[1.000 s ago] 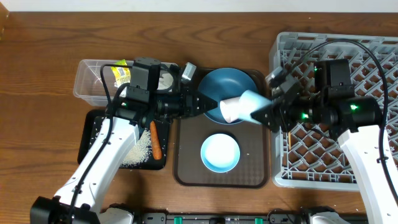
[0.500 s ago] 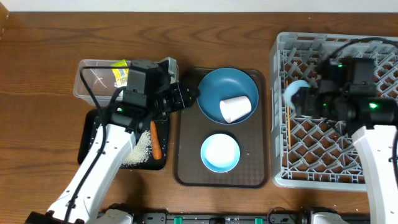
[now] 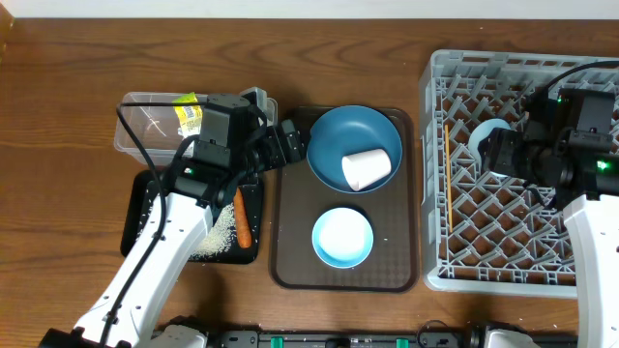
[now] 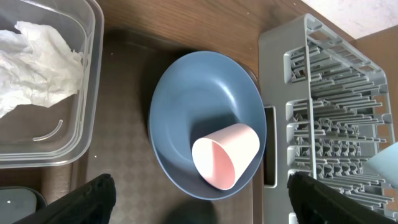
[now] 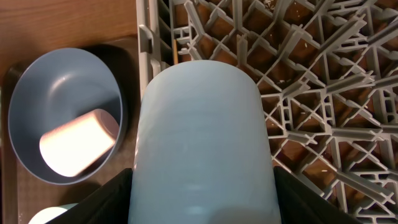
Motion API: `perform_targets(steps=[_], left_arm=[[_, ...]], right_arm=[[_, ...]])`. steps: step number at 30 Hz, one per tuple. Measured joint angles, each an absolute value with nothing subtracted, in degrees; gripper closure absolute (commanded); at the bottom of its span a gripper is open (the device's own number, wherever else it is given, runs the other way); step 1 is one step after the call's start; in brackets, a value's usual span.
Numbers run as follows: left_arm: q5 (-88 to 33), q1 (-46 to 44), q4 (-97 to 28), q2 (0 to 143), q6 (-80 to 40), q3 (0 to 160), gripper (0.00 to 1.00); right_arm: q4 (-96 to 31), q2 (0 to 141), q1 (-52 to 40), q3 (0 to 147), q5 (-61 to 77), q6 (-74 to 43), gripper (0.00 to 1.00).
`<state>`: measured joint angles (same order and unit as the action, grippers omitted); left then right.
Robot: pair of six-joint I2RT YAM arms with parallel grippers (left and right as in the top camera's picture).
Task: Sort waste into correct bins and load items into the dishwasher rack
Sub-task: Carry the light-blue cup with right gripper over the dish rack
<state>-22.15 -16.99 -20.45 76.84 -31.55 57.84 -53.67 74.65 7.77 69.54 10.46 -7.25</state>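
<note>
Overhead shows two cups, one plate, one bowl, two bins and one rack on the wooden table (image 3: 77, 68). The pale pink cup (image 3: 368, 167) lies on its side in the dark blue plate (image 3: 338, 135), which sits on the brown tray (image 3: 290, 251) with the white-and-light-blue bowl (image 3: 342, 237) just beside it. The light blue cup (image 3: 488, 135) hangs over the grey rack (image 3: 522, 261), gripped by the right claw (image 3: 505, 151). A pair of chopsticks (image 3: 449, 188) lies along the rack's left side.

The clear tub (image 3: 145, 130) holds one yellow-green wrapper (image 3: 186, 114), whose dark print is too small to read. The black tray (image 3: 143, 217) holds one carrot (image 3: 244, 224) and a heap of rice (image 3: 219, 232). The left claw (image 3: 288, 145) hovers between the tub and the plate.

The left wrist view alone shows the one crumpled tissue (image 4: 37, 62) in the tub, hidden from above by the arm. It also shows that claw's fingers (image 4: 93, 199) spread wide with nothing between them.

The right wrist view alone shows its fingers (image 5: 106, 199) pressed on either side of the light blue cup above the lattice
</note>
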Motion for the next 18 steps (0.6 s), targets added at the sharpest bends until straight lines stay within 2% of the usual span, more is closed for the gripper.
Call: perform_targets(steps=[7, 10, 18], left_arm=[[-22.1, -17.0, -20.5, 76.8, -31.5, 57.8, 0.02], [-22.1, -17.0, -20.5, 76.8, -31.5, 57.8, 0.01], [-22.0, -17.0, -20.5, 76.8, -31.5, 57.8, 0.00]], right_arm=[[-57.2, 77.5, 7.8, 72.4, 10.4, -7.1, 0.91], [-60.6, 82.1, 7.8, 78.0, 10.4, -6.6, 0.94], [-65.0, 93.1, 7.8, 90.6, 9.5, -4.9, 0.93]])
